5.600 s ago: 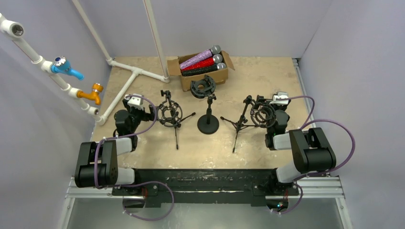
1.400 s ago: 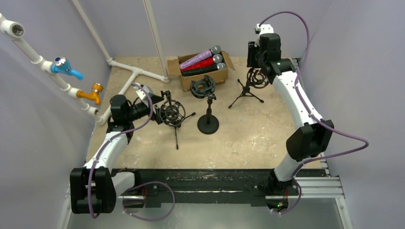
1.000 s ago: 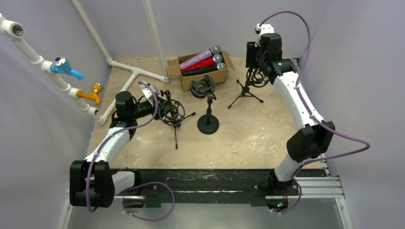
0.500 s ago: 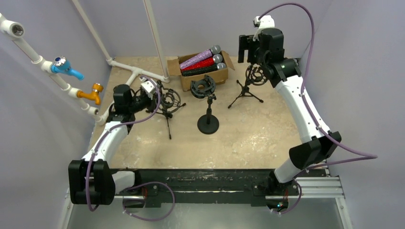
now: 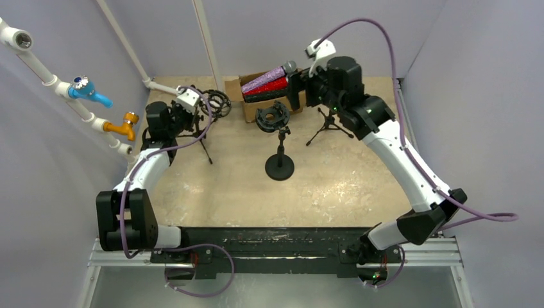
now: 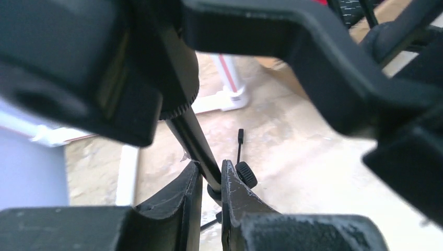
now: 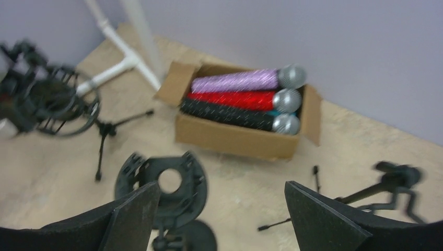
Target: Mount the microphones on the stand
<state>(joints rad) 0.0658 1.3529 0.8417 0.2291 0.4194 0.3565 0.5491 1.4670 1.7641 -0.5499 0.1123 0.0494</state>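
Note:
Three microphones lie side by side in a cardboard box (image 7: 235,141) at the back: glittery purple (image 7: 235,81), glittery red (image 7: 230,99) and black (image 7: 224,114). My right gripper (image 5: 296,92) hovers wide open just right of the box with nothing between its fingers (image 7: 125,214). My left gripper (image 5: 197,120) is shut on the thin black pole (image 6: 201,157) of a tripod stand, whose ring mount (image 5: 217,102) is held at the back left. A round-base stand (image 5: 280,168) with a ring mount (image 7: 164,183) stands in the middle. Another tripod stand (image 5: 330,125) sits under my right arm.
White pipes (image 5: 170,102) run along the floor at the back left, beside the held stand. A blue tap (image 5: 86,90) and an orange tap (image 5: 122,125) stick out from a white pipe at the left. Walls close in on three sides.
My left arm has carried its tripod stand back and left toward the pipes. My right gripper has opened, left the right tripod stand and swung left to the box.

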